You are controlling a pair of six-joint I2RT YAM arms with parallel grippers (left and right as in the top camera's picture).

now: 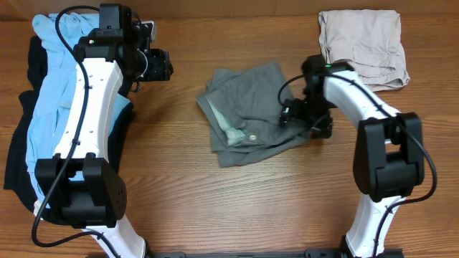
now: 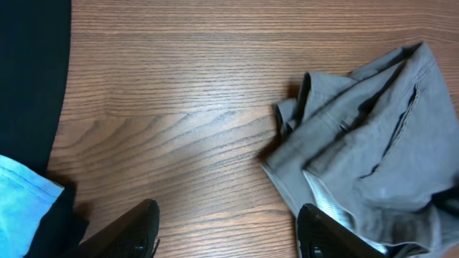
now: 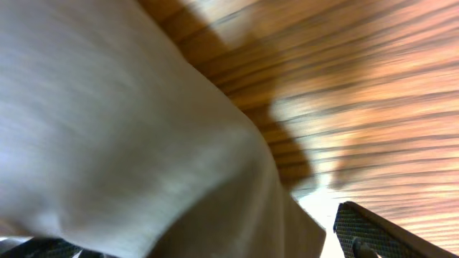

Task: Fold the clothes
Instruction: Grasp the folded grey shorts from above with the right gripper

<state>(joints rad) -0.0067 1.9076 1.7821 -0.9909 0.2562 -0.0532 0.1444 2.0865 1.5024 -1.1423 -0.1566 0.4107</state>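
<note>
Overhead: one grey shorts [image 1: 247, 107], one beige cloth [image 1: 362, 43]; left gripper [image 1: 161, 64] released, right gripper [image 1: 300, 119] cannot tell.

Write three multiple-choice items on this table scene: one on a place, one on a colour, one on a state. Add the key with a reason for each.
1. Where on the table does the beige garment lie?
A. in the middle
B. at the far right corner
C. at the near left edge

2. What colour is the garment lying over the black garment at the left?
A. light blue
B. red
C. yellow

3. In what state is the left gripper?
A. shut on cloth
B. shut, empty
C. open, empty

Key:
1 B, the overhead view shows it lying at the far right.
2 A, the light blue garment covers much of the black one.
3 C, its wrist view shows the jaws apart over bare wood with nothing between them.
</note>
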